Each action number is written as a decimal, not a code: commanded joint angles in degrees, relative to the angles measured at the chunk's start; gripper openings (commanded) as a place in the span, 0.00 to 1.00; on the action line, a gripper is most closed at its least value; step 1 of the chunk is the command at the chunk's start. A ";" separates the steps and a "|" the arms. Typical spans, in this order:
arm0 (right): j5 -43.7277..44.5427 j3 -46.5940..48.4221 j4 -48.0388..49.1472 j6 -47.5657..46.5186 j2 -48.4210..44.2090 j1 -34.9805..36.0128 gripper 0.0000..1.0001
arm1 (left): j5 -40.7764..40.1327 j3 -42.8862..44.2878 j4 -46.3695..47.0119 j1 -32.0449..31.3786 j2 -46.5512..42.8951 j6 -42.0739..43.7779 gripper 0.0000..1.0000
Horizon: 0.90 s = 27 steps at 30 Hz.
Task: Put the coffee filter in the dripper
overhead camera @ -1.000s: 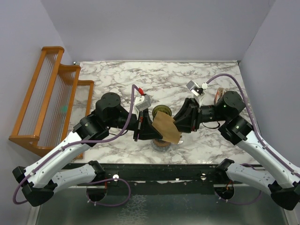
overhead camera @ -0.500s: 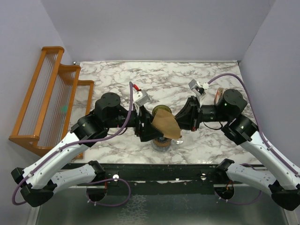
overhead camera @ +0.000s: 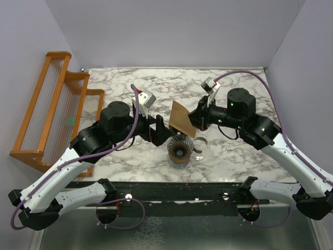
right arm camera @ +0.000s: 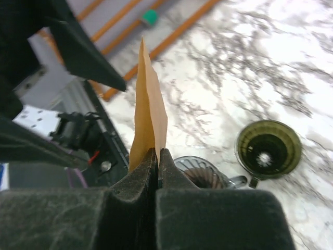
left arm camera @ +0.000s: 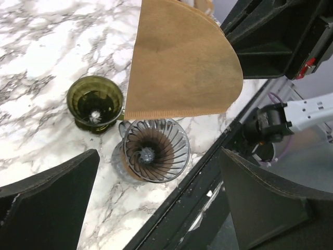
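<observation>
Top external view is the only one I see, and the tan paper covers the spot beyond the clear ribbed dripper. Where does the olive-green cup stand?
Observer: Left wrist view: the green cup stands upright close beside the clear ribbed dripper, with no paper inside.
Operator: How is the tan paper held?
Observer: Right wrist view: the right gripper has its jaws shut on one edge of the tan paper.

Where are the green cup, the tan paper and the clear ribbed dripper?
green cup [left arm camera: 95, 103]: left wrist view, its dark inside.
tan paper [left arm camera: 179, 62]: left wrist view, its flat face.
clear ribbed dripper [left arm camera: 153, 148]: left wrist view, its ribbed inside.
</observation>
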 commanded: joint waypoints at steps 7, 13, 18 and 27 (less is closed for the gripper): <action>38.11 8.73 -9.20 3.87 8.21 11.83 0.01 | -5.53 3.87 -1.57 -0.12 3.40 -8.03 0.99; 51.39 9.34 -10.62 7.63 11.22 18.67 0.01 | -7.49 5.50 -0.99 -0.13 4.46 -9.44 0.99; 57.29 9.09 -10.34 9.24 12.17 21.40 0.01 | -10.88 6.38 -0.90 -0.12 4.32 -11.28 0.99; 60.83 9.03 -7.36 9.04 13.84 25.02 0.01 | -11.34 6.94 -0.68 -0.12 7.14 -13.37 0.99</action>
